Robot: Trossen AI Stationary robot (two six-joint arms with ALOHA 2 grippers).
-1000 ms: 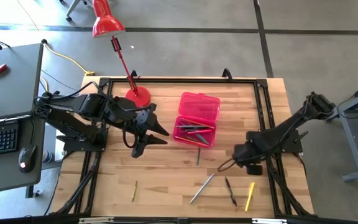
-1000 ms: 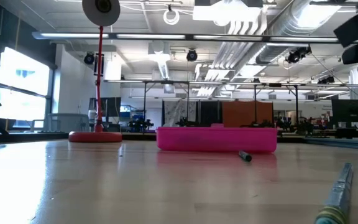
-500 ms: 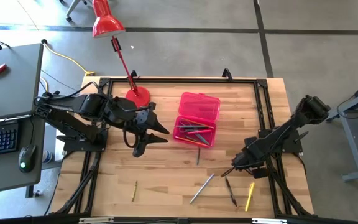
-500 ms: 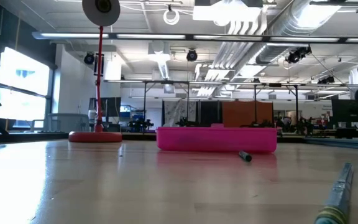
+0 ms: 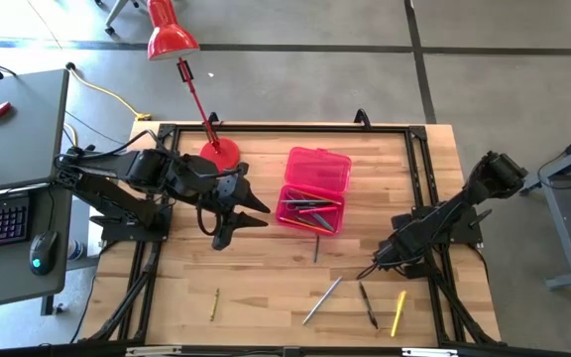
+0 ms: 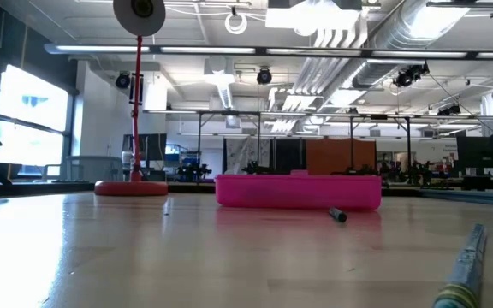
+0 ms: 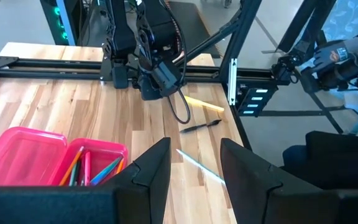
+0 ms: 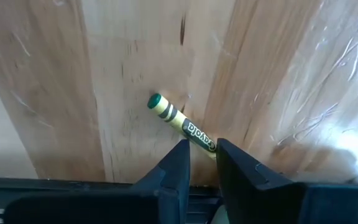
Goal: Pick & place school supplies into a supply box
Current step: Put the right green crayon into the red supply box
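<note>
Your target is the green-tipped crayon (image 8: pixel 182 122), lying flat on the bare wood with its near end at the right gripper (image 8: pixel 202 163)'s fingertips and its long axis running slantwise away from them. Those fingers stand close either side of it with a narrow gap; I judge they are about to pinch it, but you cannot yet call it held. In the high view the right gripper (image 5: pixel 378 268) is low over the tabletop (image 5: pixel 266 288) by the right side, about midway between front and back, so that arm is plainly the nearer one. The supply box (image 5: pixel 314 190) sits open toward the middle of the back edge, pencils already inside; you will carry that way. Loose near the front edge lie a grey pen (image 5: pixel 322 299), a dark pen (image 5: pixel 367 304) and a yellow marker (image 5: pixel 399 311). The left gripper (image 5: pixel 238 226) hovers just left of the box, fingers spread and empty. Beyond, a red lamp (image 5: pixel 216 151) stands at the back left.
</note>
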